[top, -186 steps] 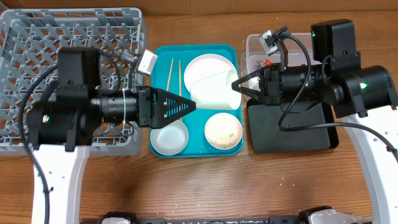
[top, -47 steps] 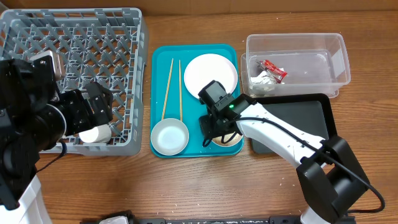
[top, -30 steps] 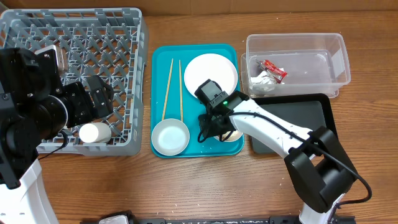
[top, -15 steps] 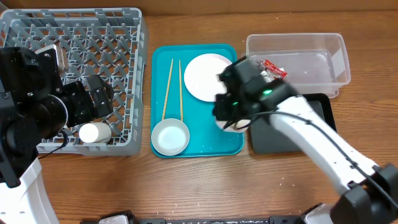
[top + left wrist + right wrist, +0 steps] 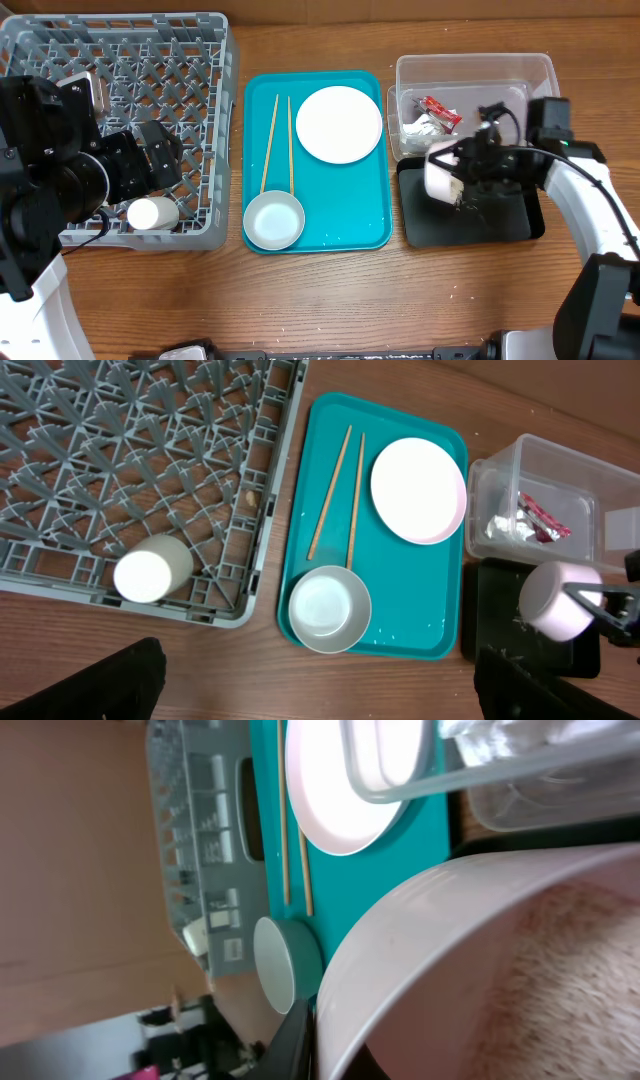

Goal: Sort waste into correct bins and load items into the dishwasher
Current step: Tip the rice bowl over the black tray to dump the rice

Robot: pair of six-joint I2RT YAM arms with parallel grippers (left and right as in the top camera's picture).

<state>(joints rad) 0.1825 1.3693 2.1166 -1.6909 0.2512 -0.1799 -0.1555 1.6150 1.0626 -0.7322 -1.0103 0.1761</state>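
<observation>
My right gripper (image 5: 458, 172) is shut on the rim of the small pale pink bowl (image 5: 438, 172), which hangs tipped on its side over the black tray (image 5: 500, 215). Rice (image 5: 560, 970) clings inside the bowl (image 5: 430, 950), and loose grains (image 5: 466, 202) lie on the tray below. My left gripper (image 5: 320, 700) stands open and empty above the grey dish rack (image 5: 120, 60), where the white cup (image 5: 152, 213) lies. The white-pink plate (image 5: 340, 122), the grey-blue bowl (image 5: 273, 220) and two chopsticks (image 5: 268, 140) rest on the teal tray (image 5: 345, 215).
The clear tub (image 5: 520, 75) behind the black tray holds the red wrapper (image 5: 438, 108) and the crumpled paper scrap (image 5: 418, 128). A few rice grains dot the teal tray's right side (image 5: 440, 625). Bare wooden tabletop runs along the front edge.
My right arm has lifted the pink bowl off the teal tray, swung it right, and tipped it over the black tray. The left arm has moved from over the teal tray to over the dish rack.
</observation>
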